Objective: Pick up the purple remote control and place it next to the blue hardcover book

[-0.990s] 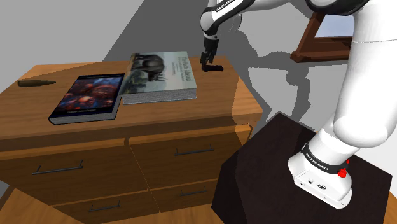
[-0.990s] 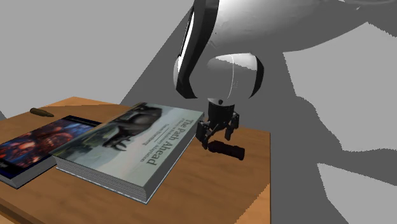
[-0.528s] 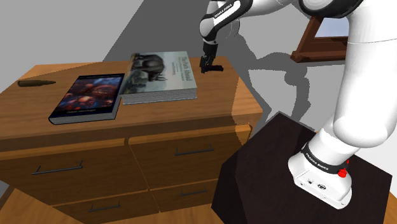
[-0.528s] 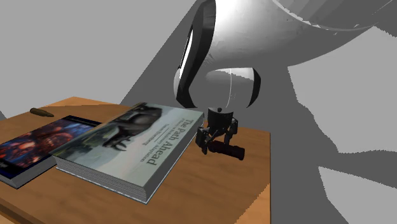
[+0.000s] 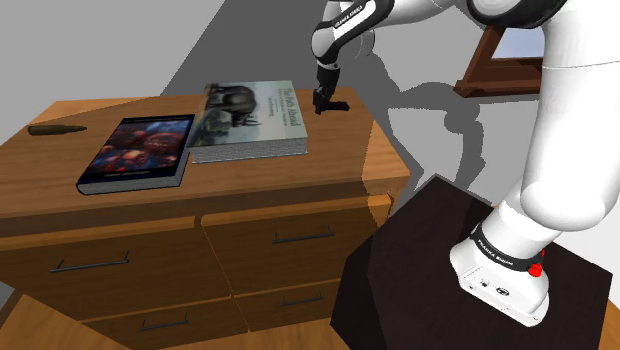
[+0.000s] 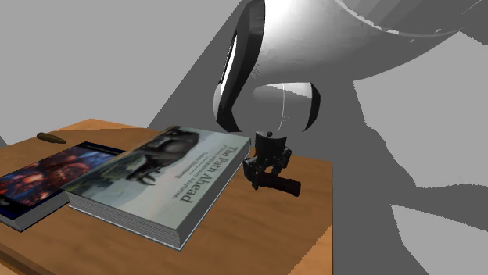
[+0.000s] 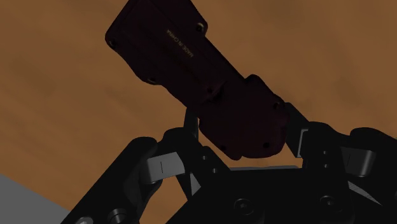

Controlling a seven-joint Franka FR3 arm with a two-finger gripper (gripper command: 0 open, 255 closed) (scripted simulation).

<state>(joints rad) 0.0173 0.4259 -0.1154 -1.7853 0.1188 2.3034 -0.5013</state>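
Blue book [image 6: 47, 176] — cut off at the second exterior view's left edge.

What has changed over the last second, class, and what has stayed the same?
The gripper came down over the dark remote control and closed on one end of it. The remote still lies in its place on the dresser; the blue book and the grey book have not moved.

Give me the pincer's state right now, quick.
Pincer: shut on one end of the dark remote control.
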